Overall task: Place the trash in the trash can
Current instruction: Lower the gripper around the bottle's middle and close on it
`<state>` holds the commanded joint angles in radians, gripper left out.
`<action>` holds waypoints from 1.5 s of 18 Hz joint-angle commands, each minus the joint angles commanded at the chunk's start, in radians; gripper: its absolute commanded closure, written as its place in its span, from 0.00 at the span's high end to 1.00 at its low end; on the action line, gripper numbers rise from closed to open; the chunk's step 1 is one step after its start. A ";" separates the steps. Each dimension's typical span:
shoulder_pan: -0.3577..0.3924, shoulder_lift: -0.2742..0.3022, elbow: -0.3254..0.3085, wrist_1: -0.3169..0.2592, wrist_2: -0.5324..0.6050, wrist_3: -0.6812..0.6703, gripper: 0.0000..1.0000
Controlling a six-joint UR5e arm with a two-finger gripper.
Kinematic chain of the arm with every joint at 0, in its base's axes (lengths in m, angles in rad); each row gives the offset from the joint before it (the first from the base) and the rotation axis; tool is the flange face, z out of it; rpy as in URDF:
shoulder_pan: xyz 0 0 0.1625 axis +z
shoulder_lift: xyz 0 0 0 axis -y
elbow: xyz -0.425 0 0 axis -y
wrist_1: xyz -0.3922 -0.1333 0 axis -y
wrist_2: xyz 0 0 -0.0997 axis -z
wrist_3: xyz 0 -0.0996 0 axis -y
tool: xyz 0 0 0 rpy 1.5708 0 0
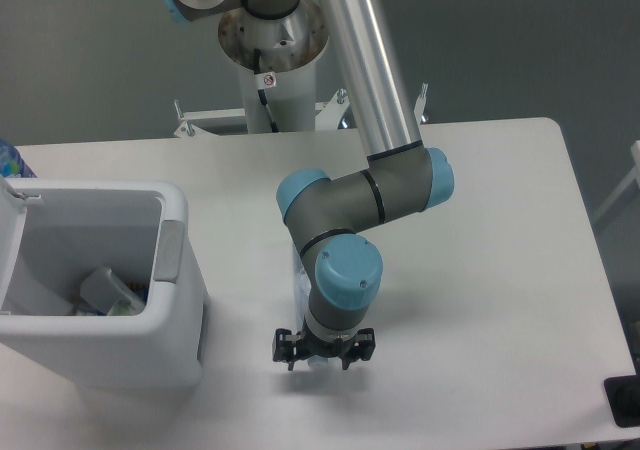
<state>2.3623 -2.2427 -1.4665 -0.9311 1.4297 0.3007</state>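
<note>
The trash can [178,270] is a boxy white bin at the table's left, open at the top, with a grey tab on its right wall. Inside it lies a crumpled white packet with a green edge [113,295]. The clear flattened bottle [299,282] lies on the table right of the bin, and the arm's wrist covers most of it. Only a sliver of the bottle shows along its left side, plus the cap between my fingers. My gripper [323,356] points straight down over the bottle's near end. Its black links spread wide on both sides, so it looks open. The fingertips show just below the links.
The robot's white base column [270,80] stands at the back edge of the table. A blue-printed object [10,158] peeks in at the far left edge. A dark object [625,400] sits off the table's front right corner.
</note>
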 joint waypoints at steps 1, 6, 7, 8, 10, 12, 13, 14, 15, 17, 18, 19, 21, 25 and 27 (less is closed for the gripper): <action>0.000 0.000 -0.002 0.000 0.003 -0.002 0.71; -0.002 0.002 -0.002 0.000 0.008 -0.002 0.55; -0.002 0.002 -0.002 0.000 0.009 -0.002 0.51; -0.002 0.002 -0.002 0.000 0.011 -0.002 0.49; -0.002 0.002 -0.003 0.002 0.028 -0.002 0.44; -0.009 0.000 -0.002 0.002 0.034 -0.002 0.40; -0.009 0.002 -0.002 0.002 0.035 -0.002 0.40; -0.009 0.002 0.000 0.002 0.035 -0.002 0.38; -0.009 0.005 0.000 0.002 0.035 -0.002 0.36; -0.009 0.008 0.000 0.002 0.035 -0.002 0.33; -0.009 0.009 0.000 0.002 0.035 -0.002 0.33; -0.009 0.011 0.002 0.002 0.035 0.000 0.33; -0.011 0.011 0.002 0.002 0.049 0.009 0.29; -0.011 0.026 0.009 0.003 0.063 0.014 0.28; -0.011 0.038 0.011 0.005 0.063 0.015 0.25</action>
<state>2.3516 -2.2044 -1.4557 -0.9265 1.4926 0.3160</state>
